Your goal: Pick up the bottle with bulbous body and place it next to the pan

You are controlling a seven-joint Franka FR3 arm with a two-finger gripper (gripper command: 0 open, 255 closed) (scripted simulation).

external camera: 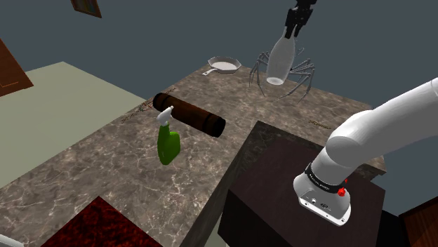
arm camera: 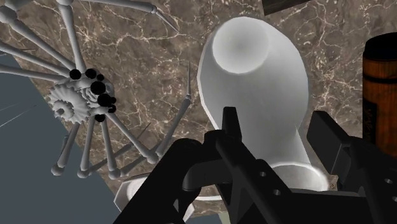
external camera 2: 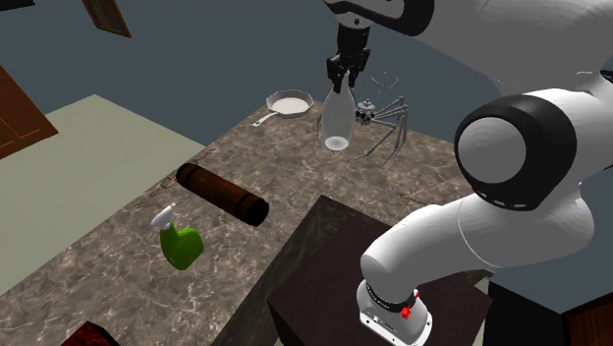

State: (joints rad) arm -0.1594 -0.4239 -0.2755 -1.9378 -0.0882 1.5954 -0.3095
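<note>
The all-black two-finger gripper (external camera: 290, 31) (external camera 2: 342, 79) (arm camera: 277, 127) is clamped on the narrow neck of the white bottle with a bulbous body (external camera: 278, 63) (external camera 2: 336, 120) (arm camera: 254, 83). In the wrist view the two black fingers (arm camera: 230, 137) press against either side of the neck, and the rounded body swells out beyond their tips. The bottle hangs base down and slightly tilted in the air above the far end of the brown marbled stone counter (external camera: 105, 168) (external camera 2: 118, 265). It is just in front of a grey spider-shaped figure with long thin legs (external camera: 298, 74) (external camera 2: 385, 116) (arm camera: 79, 95). The small white round pan with a short handle (external camera: 224, 65) (external camera 2: 289, 103) sits near the counter's far edge, towards the shoulder view's left of the bottle and apart from it. Bare counter lies between the pan and the spider figure. Nearer the stand, a dark brown cylinder (external camera: 189, 114) (external camera 2: 222, 195) (arm camera: 382, 89) lies on its side, well apart from the pan. A green spray bottle with a white trigger head (external camera: 167, 140) (external camera 2: 178, 240) stands just beside it. Beyond the counter's far edge is dark grey-blue wall.
</note>
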